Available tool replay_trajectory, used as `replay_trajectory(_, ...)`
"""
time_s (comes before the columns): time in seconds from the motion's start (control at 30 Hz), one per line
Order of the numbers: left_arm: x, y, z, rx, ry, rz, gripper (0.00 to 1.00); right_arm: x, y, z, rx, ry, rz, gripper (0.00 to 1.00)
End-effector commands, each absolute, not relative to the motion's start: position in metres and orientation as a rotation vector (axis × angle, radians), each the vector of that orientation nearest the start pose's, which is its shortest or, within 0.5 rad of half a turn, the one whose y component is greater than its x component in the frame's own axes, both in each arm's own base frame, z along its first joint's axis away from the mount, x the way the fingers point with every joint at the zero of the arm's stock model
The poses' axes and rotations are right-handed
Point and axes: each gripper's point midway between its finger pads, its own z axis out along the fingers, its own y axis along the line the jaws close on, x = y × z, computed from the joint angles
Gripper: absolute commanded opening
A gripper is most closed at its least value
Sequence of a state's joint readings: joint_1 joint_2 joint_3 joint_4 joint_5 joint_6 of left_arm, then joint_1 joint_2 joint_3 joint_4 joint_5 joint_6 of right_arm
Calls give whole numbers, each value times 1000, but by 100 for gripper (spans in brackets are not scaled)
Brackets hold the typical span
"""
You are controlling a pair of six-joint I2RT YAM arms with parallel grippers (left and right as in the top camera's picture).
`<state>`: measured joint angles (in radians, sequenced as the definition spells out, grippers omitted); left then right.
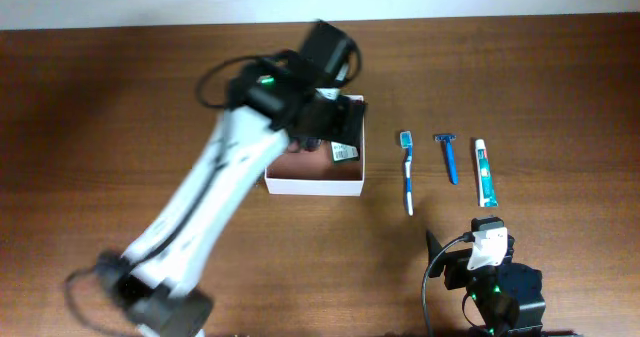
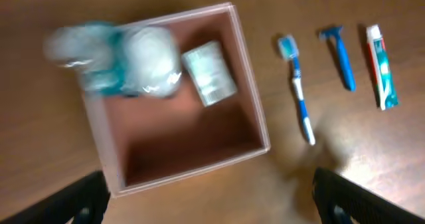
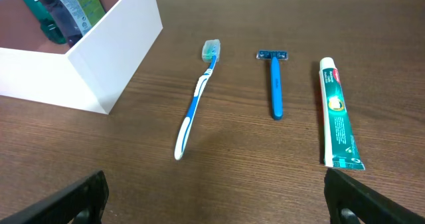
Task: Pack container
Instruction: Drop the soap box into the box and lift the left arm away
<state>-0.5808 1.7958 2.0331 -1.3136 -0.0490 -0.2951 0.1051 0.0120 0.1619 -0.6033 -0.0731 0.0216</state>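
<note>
The container [image 1: 313, 186] is a square shallow box with white walls and a reddish-brown inside, at mid-table; it also shows in the left wrist view [image 2: 192, 141] and the right wrist view [image 3: 99, 51]. Inside at its far side lie a teal bottle, a dark bottle with a white cap and a small green-and-white carton [image 2: 209, 72]. My left gripper [image 2: 209, 204] is open and empty, high above the box [image 1: 322, 117]. My right gripper [image 3: 216, 197] is open and empty, near the front edge [image 1: 475, 235].
To the right of the box lie, left to right, a blue-and-white toothbrush [image 1: 407, 172], a blue razor [image 1: 448, 155] and a toothpaste tube [image 1: 484, 172], parallel and apart on the brown wooden table. They also show in the right wrist view: toothbrush [image 3: 196, 101], razor [image 3: 274, 81], tube [image 3: 337, 114].
</note>
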Motion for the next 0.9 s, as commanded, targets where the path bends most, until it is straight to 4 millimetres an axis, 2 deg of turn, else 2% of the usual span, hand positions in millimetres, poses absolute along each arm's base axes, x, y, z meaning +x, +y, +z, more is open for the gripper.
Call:
replay_trajectory(0.0, 350, -163, 313, 241, 2541, -17, 99, 208, 34, 104, -130, 2018, 153, 99)
replay_trajectory(0.13, 332, -99, 334, 111, 2521, 199, 99, 208, 34, 104, -130, 2018, 153, 99)
replay_trajectory(0.3, 310, -40, 342, -32, 2551, 343, 99, 209, 34, 106, -129, 2009, 151, 99)
replay_trajectory(0.37, 302, -22, 341, -88, 2580, 376, 99, 218, 37, 130, -135, 1902, 169, 99)
replay_trajectory(0.43, 297, -8, 338, -134, 2606, 404, 99, 222, 52, 156, -128, 1799, 294, 99)
replay_trajectory(0.5, 295, 0, 336, -165, 2619, 417, 99, 220, 68, 171, -112, 1748, 458, 99)
replay_trajectory(0.57, 295, 3, 336, -181, 2619, 419, 99, 216, 78, 172, -99, 1755, 557, 99)
replay_trajectory(0.77, 295, 3, 336, -181, 2621, 411, 99, 217, 77, 168, 72, 1793, 688, 99)
replay_trajectory(0.87, 295, 3, 336, -180, 2621, 411, 100, 218, 77, 152, 109, 1874, 691, 99)
